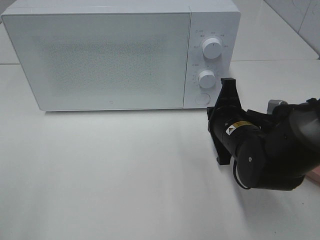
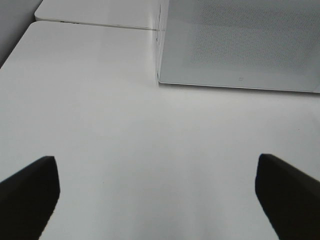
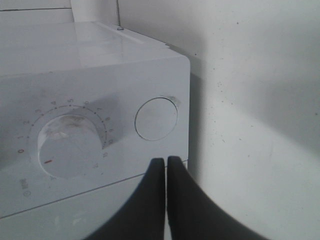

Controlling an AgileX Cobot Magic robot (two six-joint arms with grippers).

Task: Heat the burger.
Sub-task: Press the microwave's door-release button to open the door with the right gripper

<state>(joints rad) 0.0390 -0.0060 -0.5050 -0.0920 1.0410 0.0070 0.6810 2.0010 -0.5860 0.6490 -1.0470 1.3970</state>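
The burger is out of view in every frame. A white microwave (image 1: pixel 100 55) stands at the back of the table with its door closed. My right gripper (image 1: pixel 227 82) is shut with nothing between its fingers. Its tips sit just in front of the round button (image 1: pixel 202 98) at the bottom of the control panel. In the right wrist view the shut gripper (image 3: pixel 166 162) points just below that button (image 3: pixel 156 119), beside the lower dial (image 3: pixel 67 145). My left gripper (image 2: pixel 159 200) is open over bare table, and the microwave (image 2: pixel 240 45) lies ahead of it.
The microwave panel carries an upper dial (image 1: pixel 212 48) and a lower dial (image 1: pixel 206 78). A pink edge (image 1: pixel 315 175) shows at the far right, mostly hidden behind the right arm. The white table (image 1: pixel 125 170) spreads in front of the microwave.
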